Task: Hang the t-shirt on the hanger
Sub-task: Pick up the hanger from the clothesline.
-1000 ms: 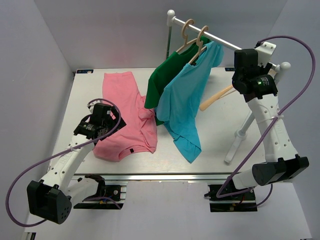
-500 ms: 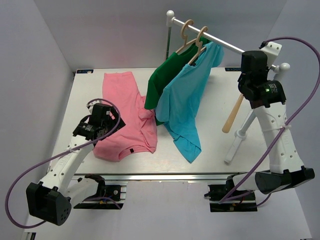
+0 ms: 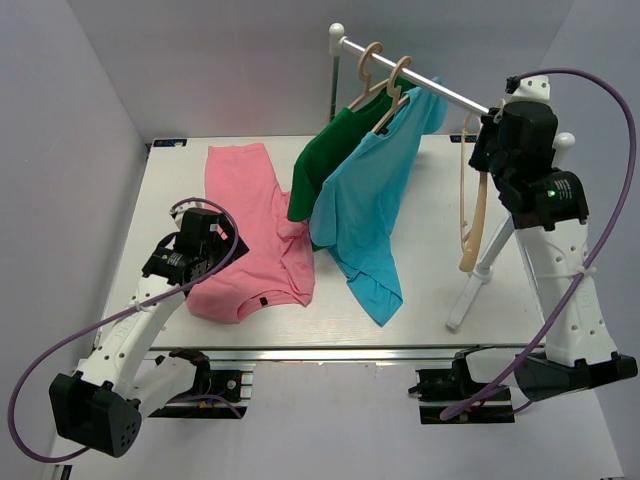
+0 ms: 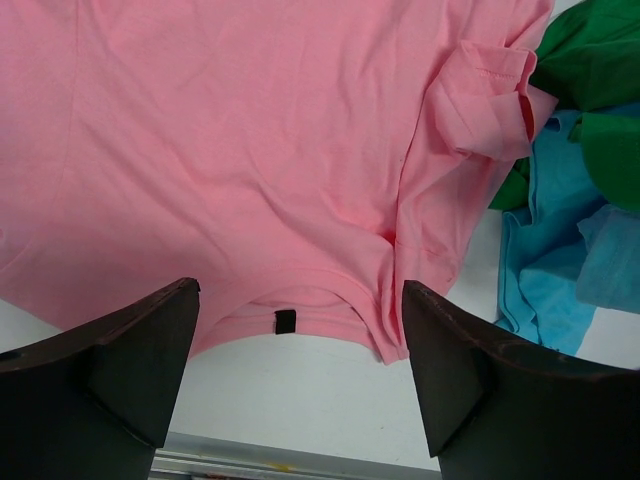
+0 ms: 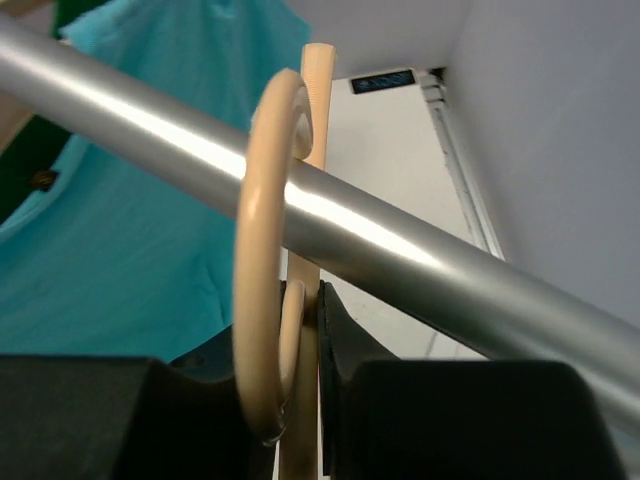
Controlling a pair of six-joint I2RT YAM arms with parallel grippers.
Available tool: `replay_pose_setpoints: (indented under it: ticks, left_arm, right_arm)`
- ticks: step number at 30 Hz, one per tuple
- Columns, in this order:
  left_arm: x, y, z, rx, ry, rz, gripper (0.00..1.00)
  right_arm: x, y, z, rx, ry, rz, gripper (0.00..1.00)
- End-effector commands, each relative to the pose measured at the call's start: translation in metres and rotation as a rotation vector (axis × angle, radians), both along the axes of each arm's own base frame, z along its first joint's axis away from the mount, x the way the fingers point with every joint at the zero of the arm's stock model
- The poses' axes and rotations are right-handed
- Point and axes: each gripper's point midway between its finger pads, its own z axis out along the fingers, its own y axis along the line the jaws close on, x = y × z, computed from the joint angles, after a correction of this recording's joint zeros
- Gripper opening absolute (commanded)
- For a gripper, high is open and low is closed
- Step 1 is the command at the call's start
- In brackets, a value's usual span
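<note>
- The left gripper (image 3: 197, 243) hung over the near-left part of the table (image 3: 430, 290), jaws spread wide, nothing between them.
- In the left wrist view, its two dark fingers (image 4: 140, 350) framed the collar end of the t-shirt (image 4: 250, 150). A small black tag (image 4: 285, 321) sat at the neckline, midway between the fingers.
- The t-shirt (image 3: 250, 230) lay flat on the table's left half, collar toward the near edge and hem toward the far edge. One sleeve was folded over beside the hanging clothes.
- The right gripper (image 3: 492, 150) was raised at the right end of the rail (image 3: 420, 85), closed on the hanger (image 3: 474, 215) just below its hook.
- In the right wrist view, the hanger (image 5: 262, 250) had its hook curled around the rail (image 5: 400, 250). I couldn't tell whether the hook rested on the metal.
- From above, the hanger was bare and seen nearly edge-on, dangling beside the rack's stand (image 3: 470, 290), well apart from the t-shirt.
- The green shirt (image 3: 325, 160) and the blue shirt (image 3: 365, 210) hung on their own hangers further left on the rail. Their lower edges drooped to the table, just beside the pink sleeve.
</note>
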Motion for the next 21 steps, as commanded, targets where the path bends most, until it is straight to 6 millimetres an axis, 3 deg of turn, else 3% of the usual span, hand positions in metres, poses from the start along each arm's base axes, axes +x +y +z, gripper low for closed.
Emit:
replay_pose_setpoints:
  ticks: [1,10,12,14,15,18,20,21]
  left_arm:
    - [0.001,-0.001,0.009,-0.013,-0.024,0.000,0.92]
    - [0.003,-0.001,0.012,-0.009,-0.029,0.001,0.94]
    - [0.003,-0.002,0.011,-0.013,-0.022,-0.003,0.97]
    - [0.002,-0.003,0.007,-0.014,-0.006,-0.004,0.98]
    - [0.001,-0.003,0.005,-0.019,0.005,0.007,0.98]
    - [-0.001,-0.002,-0.002,-0.022,0.033,0.021,0.98]
    - [-0.007,-0.001,-0.011,-0.015,0.076,0.032,0.98]
    - [-0.010,0.000,-0.015,-0.014,0.096,0.039,0.98]
  right_arm:
    - [-0.016,0.027,0.047,0.030,-0.137,0.201,0.00]
    - [-0.049,0.050,0.076,0.037,-0.231,0.395,0.00]
    - [-0.056,0.054,0.074,0.038,-0.212,0.425,0.00]
    - [-0.064,0.063,0.064,0.064,-0.173,0.481,0.00]
    - [-0.063,0.065,0.040,0.086,-0.107,0.481,0.00]
    - [-0.077,0.071,0.008,0.158,-0.057,0.493,0.00]
    - [-0.092,0.078,-0.039,0.203,0.050,0.524,0.00]
    - [-0.098,0.076,-0.034,0.211,0.031,0.523,0.00]
